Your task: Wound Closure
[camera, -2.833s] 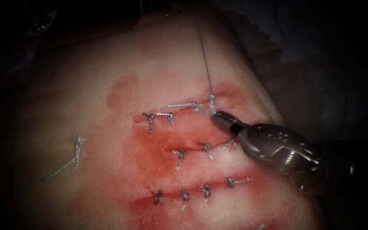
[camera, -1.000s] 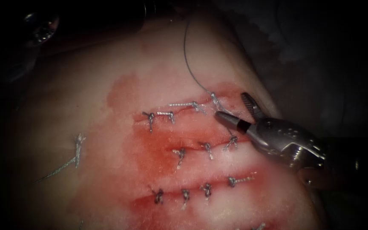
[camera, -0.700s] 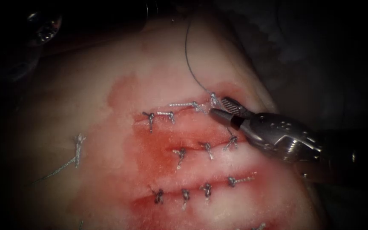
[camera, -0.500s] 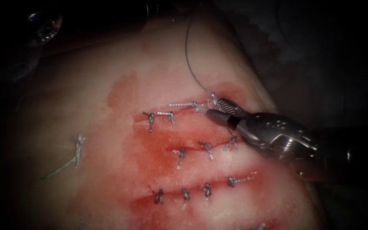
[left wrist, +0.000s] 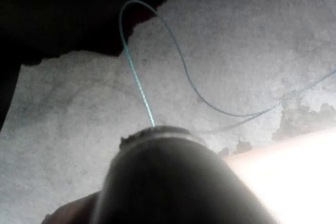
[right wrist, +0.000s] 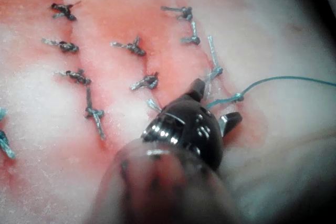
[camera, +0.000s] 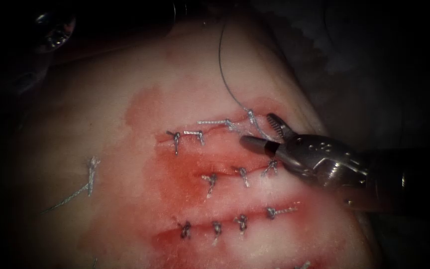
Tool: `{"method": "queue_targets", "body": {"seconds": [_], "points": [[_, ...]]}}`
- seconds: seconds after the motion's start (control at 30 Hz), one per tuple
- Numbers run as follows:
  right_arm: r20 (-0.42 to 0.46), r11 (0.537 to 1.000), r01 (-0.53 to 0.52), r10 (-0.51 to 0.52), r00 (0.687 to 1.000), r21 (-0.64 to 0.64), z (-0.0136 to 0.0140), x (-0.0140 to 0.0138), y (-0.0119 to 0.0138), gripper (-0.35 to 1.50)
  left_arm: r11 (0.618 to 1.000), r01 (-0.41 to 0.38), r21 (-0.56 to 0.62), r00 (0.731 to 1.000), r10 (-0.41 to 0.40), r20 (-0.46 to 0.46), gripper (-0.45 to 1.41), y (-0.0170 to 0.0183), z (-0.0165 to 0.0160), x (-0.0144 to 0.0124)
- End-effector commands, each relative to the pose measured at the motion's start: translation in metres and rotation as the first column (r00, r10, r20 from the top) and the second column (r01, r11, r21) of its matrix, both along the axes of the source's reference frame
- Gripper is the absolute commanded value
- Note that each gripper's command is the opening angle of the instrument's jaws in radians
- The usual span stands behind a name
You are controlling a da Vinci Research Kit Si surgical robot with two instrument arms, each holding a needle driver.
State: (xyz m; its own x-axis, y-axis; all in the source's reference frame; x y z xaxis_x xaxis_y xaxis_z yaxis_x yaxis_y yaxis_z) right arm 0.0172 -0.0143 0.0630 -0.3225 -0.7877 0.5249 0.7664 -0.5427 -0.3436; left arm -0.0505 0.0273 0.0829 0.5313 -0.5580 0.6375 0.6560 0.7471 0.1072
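Red fluid [camera: 175,172] slicks the tissue [camera: 125,74] where my right hand [camera: 262,132], spread and empty, straddles the thread [camera: 223,74] beside the far cut's right-end knot [camera: 249,115]; closing carelessly, I judge, could sever too near it.

Not much off-topic stuff here: a shiny round metal bit [camera: 51,31] sits way up and left of the right arm's tool [camera: 256,129], dark wrinkly cloth [camera: 364,65] lies behind that tool, and a pale mottled grey sheet [left wrist: 252,35] spreads out beyond the left arm's tool [left wrist: 157,140].
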Motion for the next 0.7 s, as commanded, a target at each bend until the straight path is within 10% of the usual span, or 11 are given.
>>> {"method": "queue_targets", "body": {"seconds": [0.03,0.7], "points": [[-0.005,1.000,-0.022,0.023,1.000,0.020,0.0001,0.0009,0.0002,-0.35,1.000,0.003,-0.007,1.000,-0.003,0.001,-0.45,0.0016,-0.0001,-0.0005],[0.047,0.989,-0.149,0.149,0.988,-0.005,-0.0018,0.0011,-0.0009,-0.35,0.995,-0.031,-0.097,0.994,0.020,-0.112,-0.45,0.0032,0.0051,0.0007]]}}
